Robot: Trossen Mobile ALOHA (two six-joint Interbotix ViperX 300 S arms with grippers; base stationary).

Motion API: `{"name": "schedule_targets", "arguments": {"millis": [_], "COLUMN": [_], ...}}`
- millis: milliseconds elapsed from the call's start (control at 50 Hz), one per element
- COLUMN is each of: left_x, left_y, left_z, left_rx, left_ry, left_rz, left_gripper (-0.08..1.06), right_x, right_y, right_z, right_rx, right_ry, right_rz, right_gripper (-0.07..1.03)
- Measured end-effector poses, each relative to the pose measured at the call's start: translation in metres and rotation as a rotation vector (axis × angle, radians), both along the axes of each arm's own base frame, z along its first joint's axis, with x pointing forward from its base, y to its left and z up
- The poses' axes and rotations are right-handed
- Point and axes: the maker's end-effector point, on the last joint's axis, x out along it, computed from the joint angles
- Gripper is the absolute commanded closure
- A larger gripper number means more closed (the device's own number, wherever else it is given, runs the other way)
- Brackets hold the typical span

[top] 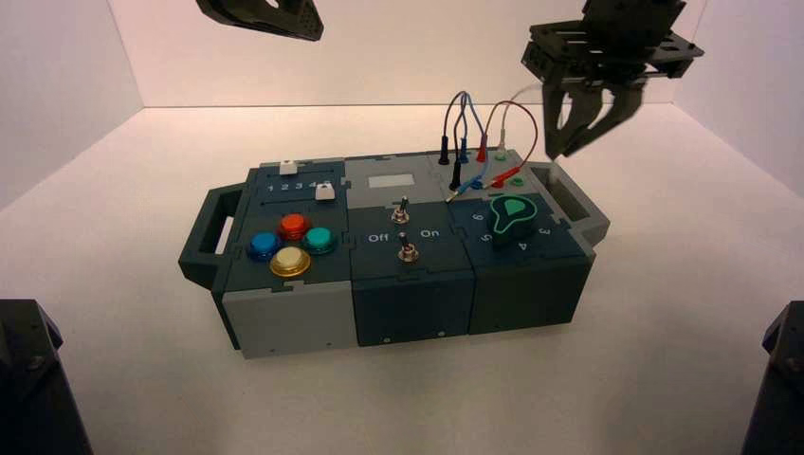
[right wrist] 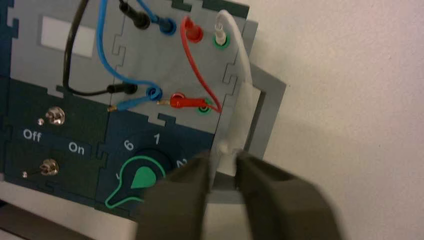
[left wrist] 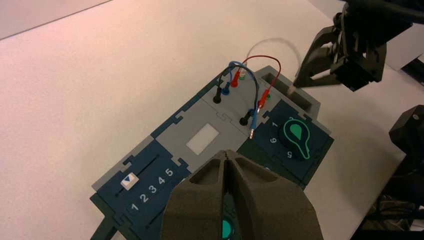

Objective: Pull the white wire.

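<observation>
"Right gripper (right wrist: 223, 159)?"
"Jaws parted, released, over the box's right handle; the white wire's (right wrist: 243, 50) loose end is beside them. Its other plug sits in a green-ringed socket (right wrist: 221, 43)."
"Done, then?"
"One end's out; probably enough. Left gripper (left wrist: 226, 154) waits closed."

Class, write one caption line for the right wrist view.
White wire with one end in a green-ringed socket, beside red, blue and black wires.
</observation>
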Motion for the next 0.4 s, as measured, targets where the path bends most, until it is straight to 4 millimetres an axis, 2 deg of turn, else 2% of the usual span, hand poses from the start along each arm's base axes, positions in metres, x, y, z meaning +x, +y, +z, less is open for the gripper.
{"name": "schedule_targets", "arguments": {"millis": [100,400], "left_x": [0.002,0.006], "left_y": [0.003,0.012], "left_z": [0.001,-0.005], "left_rx": [0.001,0.012], "left_ry": [-0.009,-0.001], "left_rz": [0.009,0.04], "left_gripper": [1.01,1.01], "right_x": [-0.003,-0.009], "right_y": [0.005,0.003], "right_z": [0.006,0.029], "right_rx": [0.017,0.062], "right_ry": [-0.014,-0.083], "right_rz": [0.009,0.008], "right_gripper": [0.53,0.53]}}
